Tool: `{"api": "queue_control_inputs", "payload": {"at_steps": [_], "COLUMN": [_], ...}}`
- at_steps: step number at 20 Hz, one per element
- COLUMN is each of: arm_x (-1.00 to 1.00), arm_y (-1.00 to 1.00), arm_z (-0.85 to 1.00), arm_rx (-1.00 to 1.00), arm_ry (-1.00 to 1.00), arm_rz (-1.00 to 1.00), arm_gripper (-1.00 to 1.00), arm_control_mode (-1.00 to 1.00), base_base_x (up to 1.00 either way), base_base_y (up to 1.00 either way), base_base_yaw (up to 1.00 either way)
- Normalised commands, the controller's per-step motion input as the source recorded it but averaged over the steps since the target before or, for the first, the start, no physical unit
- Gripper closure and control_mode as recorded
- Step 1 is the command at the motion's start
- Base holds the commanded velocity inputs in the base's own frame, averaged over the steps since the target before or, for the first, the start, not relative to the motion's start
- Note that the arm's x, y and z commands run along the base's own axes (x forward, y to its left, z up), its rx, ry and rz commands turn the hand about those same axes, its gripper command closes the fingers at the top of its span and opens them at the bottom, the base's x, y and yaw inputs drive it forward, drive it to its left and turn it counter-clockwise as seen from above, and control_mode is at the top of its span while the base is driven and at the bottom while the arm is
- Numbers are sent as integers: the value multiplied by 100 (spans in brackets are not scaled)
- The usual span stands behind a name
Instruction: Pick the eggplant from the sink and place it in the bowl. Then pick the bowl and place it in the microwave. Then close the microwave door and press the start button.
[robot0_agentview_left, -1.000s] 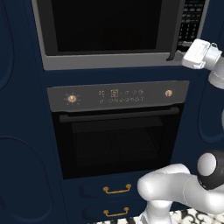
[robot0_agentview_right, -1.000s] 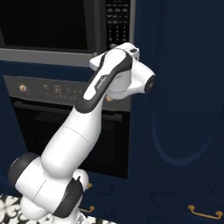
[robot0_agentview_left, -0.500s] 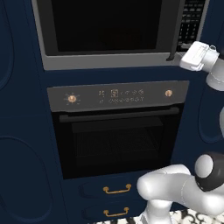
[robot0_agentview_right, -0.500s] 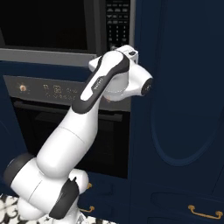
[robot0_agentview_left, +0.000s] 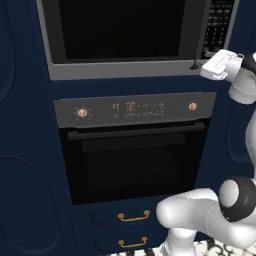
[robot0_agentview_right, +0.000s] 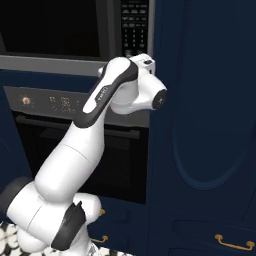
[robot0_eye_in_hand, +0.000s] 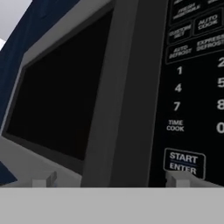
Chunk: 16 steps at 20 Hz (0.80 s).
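The glossy white, rounded-link robot arm (robot0_agentview_right: 75, 165) is built of fat tubular segments that swell at each joint, the shells smooth, with thin seam lines and small lettering on the upper link. Dark charcoal joint caps (robot0_agentview_left: 239, 199) sit as round discs at the ends of the links, and a long dark grey curved band (robot0_agentview_right: 107, 90) runs along the side of the upper link. The boxy white hand housing (robot0_agentview_left: 220, 64) at the wrist has flat faces and softened edges, and two small pale grey finger tips (robot0_eye_in_hand: 43, 180) rise from it.
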Motion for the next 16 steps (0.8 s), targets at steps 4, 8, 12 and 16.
{"api": "queue_control_inputs", "payload": {"at_steps": [4,8,12,16], "arm_x": [47,69,100,60], "arm_y": [0,0,-2,-6], "arm_z": [43,52,26,17], "arm_rx": [0,0,0,0], "arm_ry": [-10,-6,0,-2], "arm_rz": [0,0,1,4], "arm_gripper": [-100,-100,-100,-100], "arm_control_mode": [-100,-100,-100,-100], "base_base_x": [0,0,0,0], "base_base_y": [0,0,0,0], "base_base_yaw": [0,0,0,0]}}
